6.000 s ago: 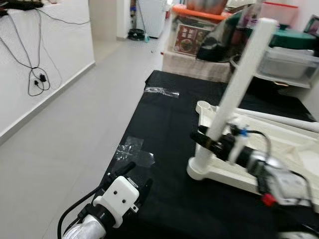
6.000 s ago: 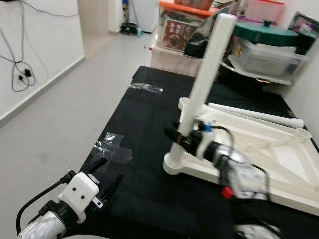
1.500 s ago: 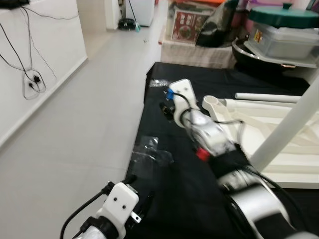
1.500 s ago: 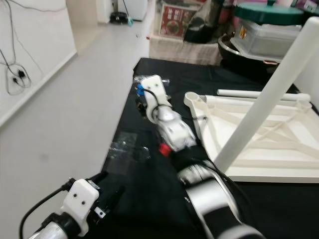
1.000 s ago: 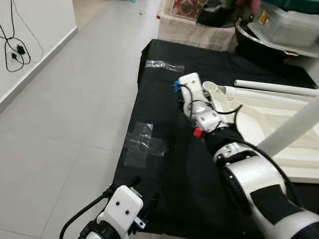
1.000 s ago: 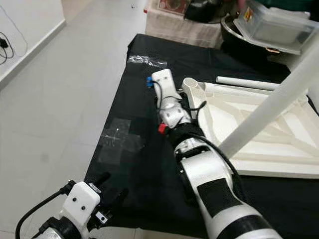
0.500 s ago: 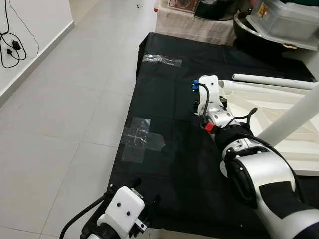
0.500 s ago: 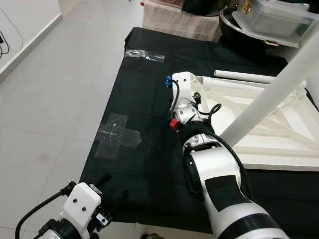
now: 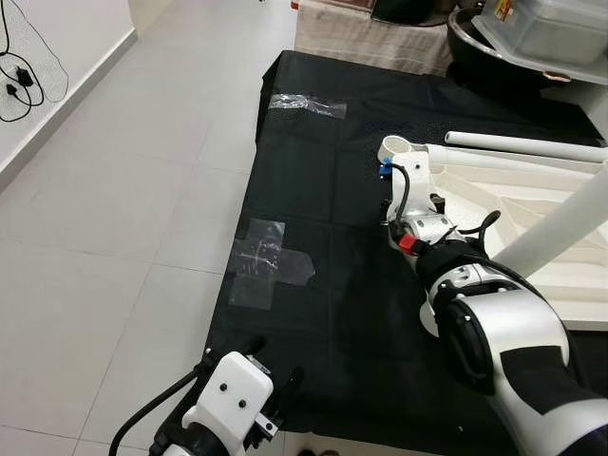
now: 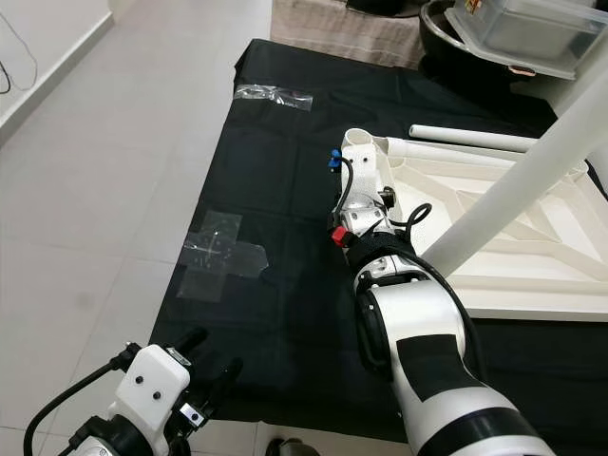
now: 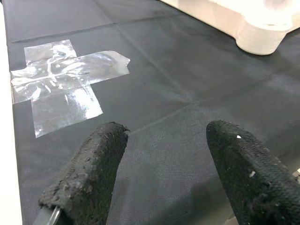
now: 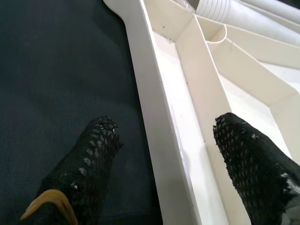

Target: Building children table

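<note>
Tabletop: the white plastic tabletop [image 9: 532, 228] lies upside down on the black mat [image 9: 313, 228], ribs facing up, well clear of the taped patch [image 9: 266, 264] on that mat.
Fitted leg: one white leg [image 10: 532, 171] stands slanting up out of the tabletop's near corner; it looks seated, though the joint itself is hidden behind the arm.
Loose leg: a second leg [image 9: 522, 144] lies flat along the tabletop's far edge, near the open corner socket [image 9: 399, 148].
Right tool: the right tool [image 12: 173, 159] is stretched out along the tabletop's short side rail [image 12: 154, 108], fingers [image 12: 89, 159] spread wide and straddling that rail, gripping nothing.
Left tool: the left tool [image 11: 164, 164] hovers low over the mat, near the taped patch and well apart from the tabletop, fingers spread, nothing between them.
Handling guess: hollow moulded plastic, so probably light and stiff; the smooth tube of a leg could well slide or roll in a pinch.
Where to grip: I'd take the loose leg around its middle, squarely across the tube, so it stays balanced on the way to the socket.
Tabletop grip: the upright rib walls look thin enough to pinch, better than the broad flat panel.
Risk: a light top may skate on the mat when a leg is pushed in.
</note>
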Controlling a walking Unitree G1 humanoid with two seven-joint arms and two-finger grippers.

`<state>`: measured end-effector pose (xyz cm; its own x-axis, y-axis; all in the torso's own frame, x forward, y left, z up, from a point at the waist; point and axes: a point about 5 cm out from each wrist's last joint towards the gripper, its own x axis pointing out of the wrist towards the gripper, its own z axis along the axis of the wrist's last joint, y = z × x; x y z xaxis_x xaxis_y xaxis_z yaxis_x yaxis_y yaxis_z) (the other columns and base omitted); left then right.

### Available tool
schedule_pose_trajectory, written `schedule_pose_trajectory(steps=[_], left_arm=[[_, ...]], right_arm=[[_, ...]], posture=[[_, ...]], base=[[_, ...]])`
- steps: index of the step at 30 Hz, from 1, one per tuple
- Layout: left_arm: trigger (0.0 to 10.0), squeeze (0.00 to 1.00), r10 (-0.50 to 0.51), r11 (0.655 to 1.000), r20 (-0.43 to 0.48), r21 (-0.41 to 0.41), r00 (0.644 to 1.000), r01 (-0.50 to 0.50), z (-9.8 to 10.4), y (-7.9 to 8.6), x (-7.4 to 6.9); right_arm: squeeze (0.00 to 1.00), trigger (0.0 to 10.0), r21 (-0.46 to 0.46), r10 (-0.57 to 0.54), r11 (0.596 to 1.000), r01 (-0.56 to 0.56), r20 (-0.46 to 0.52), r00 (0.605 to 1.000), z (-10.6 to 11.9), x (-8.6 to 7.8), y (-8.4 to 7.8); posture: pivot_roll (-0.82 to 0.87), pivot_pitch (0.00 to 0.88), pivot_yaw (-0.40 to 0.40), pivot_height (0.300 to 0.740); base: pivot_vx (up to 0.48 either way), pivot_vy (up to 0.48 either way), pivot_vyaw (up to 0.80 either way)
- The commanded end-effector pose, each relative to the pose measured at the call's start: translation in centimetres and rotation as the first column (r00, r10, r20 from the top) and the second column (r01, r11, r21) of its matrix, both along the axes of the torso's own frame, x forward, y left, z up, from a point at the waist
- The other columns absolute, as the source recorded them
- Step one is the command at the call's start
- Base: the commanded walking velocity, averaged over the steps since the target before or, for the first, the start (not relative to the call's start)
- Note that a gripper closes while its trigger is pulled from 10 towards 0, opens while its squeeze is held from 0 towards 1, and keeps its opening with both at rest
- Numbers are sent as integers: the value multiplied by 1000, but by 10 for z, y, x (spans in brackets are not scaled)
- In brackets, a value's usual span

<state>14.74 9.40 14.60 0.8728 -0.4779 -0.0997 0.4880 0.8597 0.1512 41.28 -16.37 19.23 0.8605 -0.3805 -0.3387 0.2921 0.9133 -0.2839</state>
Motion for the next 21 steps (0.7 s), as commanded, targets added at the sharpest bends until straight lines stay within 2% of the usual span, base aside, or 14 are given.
schedule_pose_trajectory(steps=[1,4,5,7,17,18,19,21], left_arm=[[10000,0,-5,1000,-15,10,1000,6,-1,-2,-3],[10000,0,-4,1000,-14,10,1000,4,0,-2,-3],[10000,0,0,1000,-16,10,1000,0,0,-2,-3],[10000,0,1,1000,-16,10,1000,-1,-1,-2,-3],[10000,0,7,1000,-12,11,1000,-7,-1,-4,-3],[10000,0,9,1000,-12,11,1000,-9,-1,-3,-3],[10000,0,9,1000,-12,11,1000,-9,-1,-3,-3],[10000,0,9,1000,-12,11,1000,-9,-1,-3,-3]], right_arm=[[0,10000,38,-8,999,11,-72,997,-14,-5,-3],[0,10000,69,-6,998,13,-88,996,-16,-5,-1],[0,10000,124,-11,992,25,-117,993,-21,-7,-1],[0,10000,133,-14,991,30,-124,992,-22,-8,-1],[0,10000,81,1,997,10,-139,990,-29,-10,-13],[0,4431,81,13,997,-2,-144,990,-30,-11,-15],[0,0,84,30,996,-17,-153,988,-33,-12,-17],[0,0,84,34,996,-21,-156,987,-34,-12,-18]], posture=[[76,205,-179,740],[76,205,-179,740],[73,205,-180,740],[73,205,-180,740],[71,178,-199,740],[71,177,-196,740],[65,176,-191,740],[65,176,-191,740]], base=[[0,0,0],[0,0,0],[0,0,0],[0,0,0],[0,0,0],[0,0,0],[0,0,0],[0,0,0]])
